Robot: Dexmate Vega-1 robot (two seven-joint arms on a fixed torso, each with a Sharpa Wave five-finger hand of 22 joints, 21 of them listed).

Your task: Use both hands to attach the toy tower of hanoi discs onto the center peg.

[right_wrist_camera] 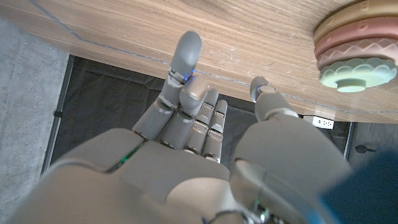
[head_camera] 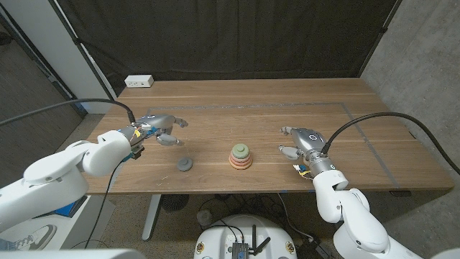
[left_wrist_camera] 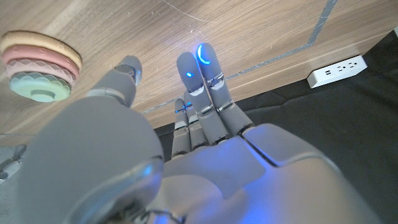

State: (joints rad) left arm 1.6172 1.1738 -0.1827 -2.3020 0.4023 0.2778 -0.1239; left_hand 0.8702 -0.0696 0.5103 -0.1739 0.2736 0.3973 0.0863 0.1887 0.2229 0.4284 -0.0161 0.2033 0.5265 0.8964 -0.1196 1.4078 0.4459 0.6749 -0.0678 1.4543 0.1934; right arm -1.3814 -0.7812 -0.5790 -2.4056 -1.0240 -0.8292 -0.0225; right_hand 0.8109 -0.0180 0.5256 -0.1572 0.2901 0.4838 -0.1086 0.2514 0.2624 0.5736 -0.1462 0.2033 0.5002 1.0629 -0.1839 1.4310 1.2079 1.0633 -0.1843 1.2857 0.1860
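Closest to the lens, grey back of left hand (left_wrist_camera: pixel 205 155), fingers (left_wrist_camera: pixel 208 81) stretched out and apart, holding nothing; likewise right hand (right_wrist_camera: pixel 186 168), fingers extended with the thumb off to one side, nothing between them. Between the two sets of fingertips, stack of discs (head_camera: pixel 241 157) on the center peg, tan at the bottom, pink above, green on top, standing on the table (head_camera: pixel 215 108) apart from both hands. Just short of the left fingers, toward the stack, one loose grey disc (head_camera: pixel 185 164) lying flat on the wood, touched by neither hand. Judged to be late in the task: most discs seated, one apparently left to add. Next move likely calls for lowering the left fingers over the grey disc, pinching it by its rim, carrying it above the peg and lining up its hole before release, right hand perhaps steadying the stack. Beyond the left fingertips, white power strip (head_camera: pixel 139 81) at the far table edge. No brand, label or legible writing anywhere.
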